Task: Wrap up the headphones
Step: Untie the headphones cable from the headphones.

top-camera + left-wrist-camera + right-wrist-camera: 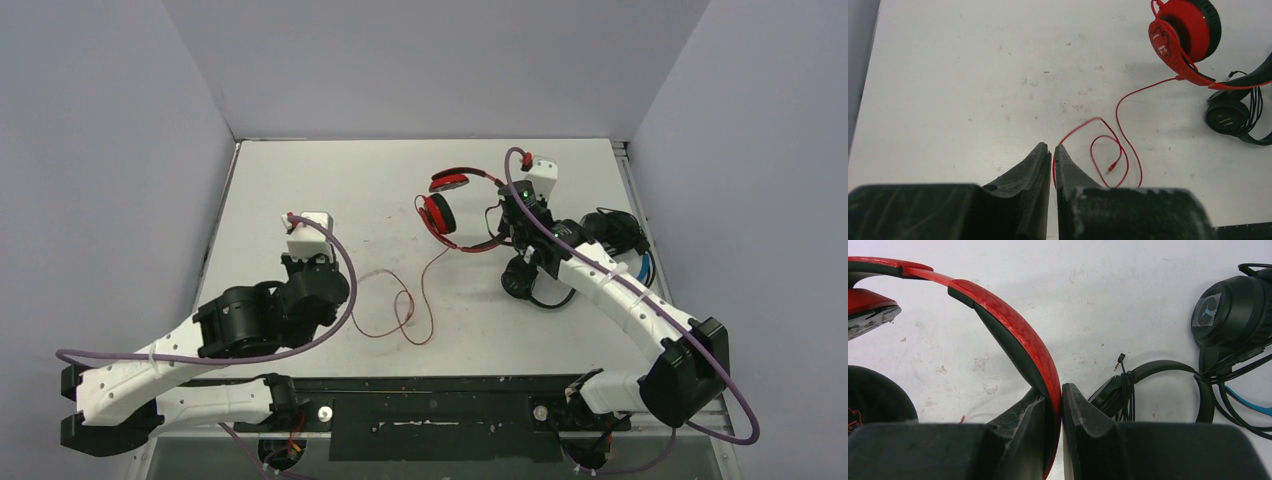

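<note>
red headphones [437, 214] scale-patterned band; red cord [1117, 112]; black headphones [522, 278]; white table [300, 180]

I operate in a lab test cell: bare grey partition walls [430, 60] enclose a scuffed white table [330, 190].

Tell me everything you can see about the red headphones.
The red headphones hang above the white table. Glossy red headband with black lining, clamped by the shut right gripper; red cups with black cushions. Their thin red cord loops loosely across the table to the left gripper, which pinches it; the plug lies free.
</note>
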Controlling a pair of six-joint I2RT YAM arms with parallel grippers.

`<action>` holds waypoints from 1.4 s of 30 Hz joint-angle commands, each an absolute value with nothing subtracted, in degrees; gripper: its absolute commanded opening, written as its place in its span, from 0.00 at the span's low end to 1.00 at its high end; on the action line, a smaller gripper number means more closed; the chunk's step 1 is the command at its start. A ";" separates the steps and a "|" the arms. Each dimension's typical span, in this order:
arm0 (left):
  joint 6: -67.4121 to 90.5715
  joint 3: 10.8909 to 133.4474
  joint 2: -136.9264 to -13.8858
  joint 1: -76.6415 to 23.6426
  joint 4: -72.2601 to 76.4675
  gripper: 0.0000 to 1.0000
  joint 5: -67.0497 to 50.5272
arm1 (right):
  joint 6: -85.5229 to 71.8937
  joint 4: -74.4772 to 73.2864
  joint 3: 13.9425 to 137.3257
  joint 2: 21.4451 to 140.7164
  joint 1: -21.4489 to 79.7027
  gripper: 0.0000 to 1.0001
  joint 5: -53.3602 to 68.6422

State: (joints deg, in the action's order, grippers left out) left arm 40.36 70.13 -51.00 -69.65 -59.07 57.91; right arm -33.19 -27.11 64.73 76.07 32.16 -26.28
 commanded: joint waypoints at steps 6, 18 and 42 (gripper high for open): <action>29.12 65.79 -54.71 -57.43 -35.60 0.05 19.55 | -34.59 -25.91 68.18 75.06 31.12 0.00 -24.06; 26.56 44.94 -51.78 -50.95 -11.17 0.62 11.07 | -35.96 -36.38 85.97 79.09 24.95 0.00 -12.44; 26.08 30.79 -78.60 -44.66 49.51 0.49 -2.90 | -35.96 -50.88 112.30 81.81 21.13 0.00 4.76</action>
State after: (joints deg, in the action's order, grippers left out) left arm 23.11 30.52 -74.48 -45.50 39.00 1.87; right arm -33.69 -54.13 107.61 82.32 21.98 1.69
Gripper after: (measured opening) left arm 0.629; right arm 0.152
